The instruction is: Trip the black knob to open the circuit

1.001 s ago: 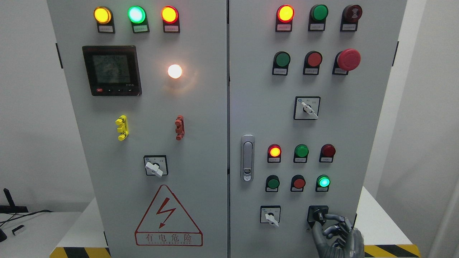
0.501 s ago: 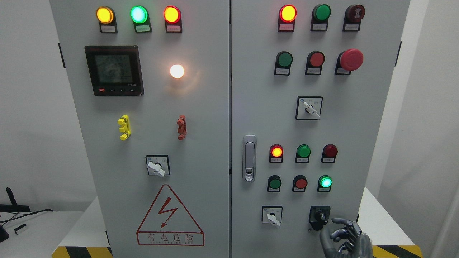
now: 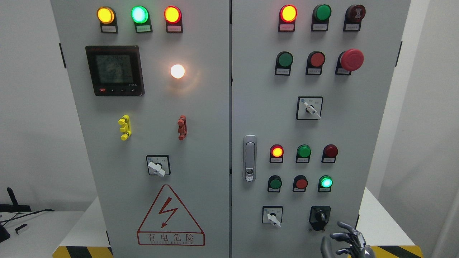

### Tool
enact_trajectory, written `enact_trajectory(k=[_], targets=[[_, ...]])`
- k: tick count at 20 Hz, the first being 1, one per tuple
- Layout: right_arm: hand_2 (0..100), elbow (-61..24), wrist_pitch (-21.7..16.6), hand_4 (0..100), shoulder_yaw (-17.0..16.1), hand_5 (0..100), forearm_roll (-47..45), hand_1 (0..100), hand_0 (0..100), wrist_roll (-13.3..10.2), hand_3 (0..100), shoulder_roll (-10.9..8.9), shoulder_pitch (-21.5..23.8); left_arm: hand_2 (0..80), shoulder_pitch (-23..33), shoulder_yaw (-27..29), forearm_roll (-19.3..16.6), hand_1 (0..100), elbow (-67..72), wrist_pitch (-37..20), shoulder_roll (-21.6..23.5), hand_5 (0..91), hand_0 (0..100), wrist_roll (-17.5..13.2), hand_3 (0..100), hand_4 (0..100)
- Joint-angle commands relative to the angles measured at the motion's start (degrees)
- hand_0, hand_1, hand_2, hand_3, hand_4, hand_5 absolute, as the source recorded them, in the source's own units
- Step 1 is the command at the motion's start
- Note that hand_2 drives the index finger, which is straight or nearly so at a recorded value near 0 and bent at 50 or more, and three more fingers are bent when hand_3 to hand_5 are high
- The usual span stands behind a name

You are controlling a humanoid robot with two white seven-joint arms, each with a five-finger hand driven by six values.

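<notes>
The black knob [image 3: 320, 216] sits on a black plate at the lower right of the grey cabinet's right door [image 3: 344, 118], its handle pointing up and slightly right. My right hand [image 3: 346, 242] is low at the bottom edge, below and to the right of the knob and clear of it. Its grey fingers [image 3: 345, 226] are spread and loosely curved, holding nothing. The left hand does not show.
A white selector switch [image 3: 272, 216] sits left of the black knob, and a lit green lamp [image 3: 325, 182] just above it. A door latch [image 3: 249, 157] is near the door seam. The cabinet stands on a white table [image 3: 383, 229] with yellow-black edge tape.
My right hand has let go of the black knob and dropped down and to the right, away from the panel. The knob's handle now points more upward.
</notes>
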Motion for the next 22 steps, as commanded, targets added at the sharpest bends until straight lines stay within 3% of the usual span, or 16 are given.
enact_trajectory(k=[1, 4, 7, 9, 12, 22], targets=[[10, -3.03, -5.05, 21, 1.14, 22, -2.6, 51, 32, 6.64, 25, -0.59, 5.93, 0.0, 0.0, 0.0, -1.76, 39, -0.02, 0.02, 0.02, 0.0, 12, -0.04, 0, 0], [0, -5.57, -5.85, 9, 1.14, 11, -6.73, 40, 32, 10.43, 12, -1.11, 8.57, 0.0, 0.0, 0.0, -1.76, 39, -0.02, 0.02, 0.02, 0.0, 12, -0.04, 0, 0], [0, -7.08, -5.93, 1, 0.96, 2, -8.06, 27, 33, 13.6, 5, -2.25, 10.77, 0.0, 0.0, 0.0, -1.76, 39, 0.07, 0.02, 0.02, 0.0, 12, -0.04, 0, 0], [0, -7.52, -5.94, 0, 0.61, 0, -9.81, 22, 30, 15.35, 2, -2.52, 11.3, 0.0, 0.0, 0.0, -1.76, 39, -0.02, 0.02, 0.02, 0.0, 12, -0.04, 0, 0], [0, -7.87, -5.94, 0, -0.7, 0, -11.4, 17, 25, 20.27, 0, -2.43, 12.88, 0.0, 0.0, 0.0, -1.76, 39, -0.02, 0.02, -0.07, 0.0, 12, -0.04, 0, 0], [0, -9.19, -5.67, 0, -1.76, 0, -12.98, 12, 19, 20.9, 0, -2.78, 14.03, 0.0, 0.0, 0.0, -1.76, 39, 0.07, 0.02, 0.02, 0.0, 12, -0.04, 0, 0]])
